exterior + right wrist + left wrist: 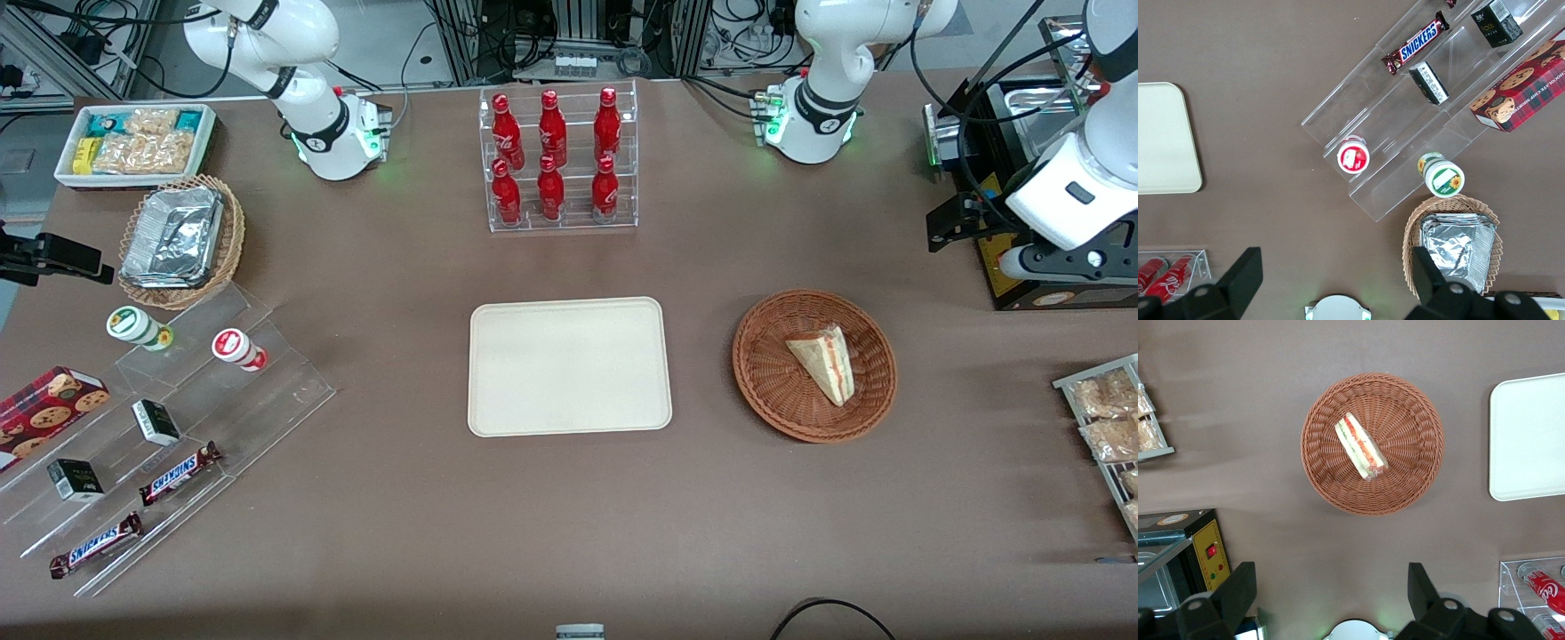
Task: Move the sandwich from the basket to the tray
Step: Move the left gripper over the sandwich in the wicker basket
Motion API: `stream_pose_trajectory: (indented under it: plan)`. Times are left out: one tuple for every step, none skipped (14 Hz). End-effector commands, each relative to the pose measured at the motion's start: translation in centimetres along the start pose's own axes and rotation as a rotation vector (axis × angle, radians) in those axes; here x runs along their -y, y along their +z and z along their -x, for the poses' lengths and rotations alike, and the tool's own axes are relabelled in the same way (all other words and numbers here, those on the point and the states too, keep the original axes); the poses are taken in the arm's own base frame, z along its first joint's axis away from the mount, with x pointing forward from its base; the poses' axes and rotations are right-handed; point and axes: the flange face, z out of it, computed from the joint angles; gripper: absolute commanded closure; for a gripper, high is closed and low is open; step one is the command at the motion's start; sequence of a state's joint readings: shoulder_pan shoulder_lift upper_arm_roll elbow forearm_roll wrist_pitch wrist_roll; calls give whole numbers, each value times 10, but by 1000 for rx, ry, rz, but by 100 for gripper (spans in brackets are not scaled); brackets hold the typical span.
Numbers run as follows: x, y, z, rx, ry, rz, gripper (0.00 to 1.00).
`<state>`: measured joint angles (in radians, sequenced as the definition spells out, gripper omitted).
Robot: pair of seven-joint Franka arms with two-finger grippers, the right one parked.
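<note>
The sandwich [823, 360] lies inside the basket [765, 373], its long axis running diagonally: the narrow tip points toward the front camera, the broad end away from it. In the wrist view its cut edge [1361, 447] with red, orange and green layers faces up. The basket sits on the brown desk [569, 516] beside the tray [569, 366], apart from it. The end effector [1331, 590] hovers high above the desk, away from the basket, fingers [1239, 587] spread wide and gripping nothing.

Brown table [569, 524] with tray [569, 366], basket [773, 391], bottle rack [560, 160].
</note>
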<state>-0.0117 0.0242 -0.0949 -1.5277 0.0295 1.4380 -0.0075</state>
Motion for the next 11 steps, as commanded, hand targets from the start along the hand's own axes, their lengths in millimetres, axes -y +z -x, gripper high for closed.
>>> stream_pose_trajectory:
  plan:
    - [0,2,-2,7,21,4,0]
    - [-1,6,-4,15,23,4,0]
    - [-3,18,-7,42,27,7,0]
    - [-3,31,-9,64,27,13,0]
    - [-6,48,-12,64,30,28,0]
    - [-7,64,-13,56,30,28,0]
    - [-9,78,-14,49,31,27,0]
    - [-12,93,-16,45,33,26,0]
    - [-14,107,-18,36,30,24,0]
    - [-14,121,-17,24,30,24,0]
    - [-15,138,-17,7,30,23,0]
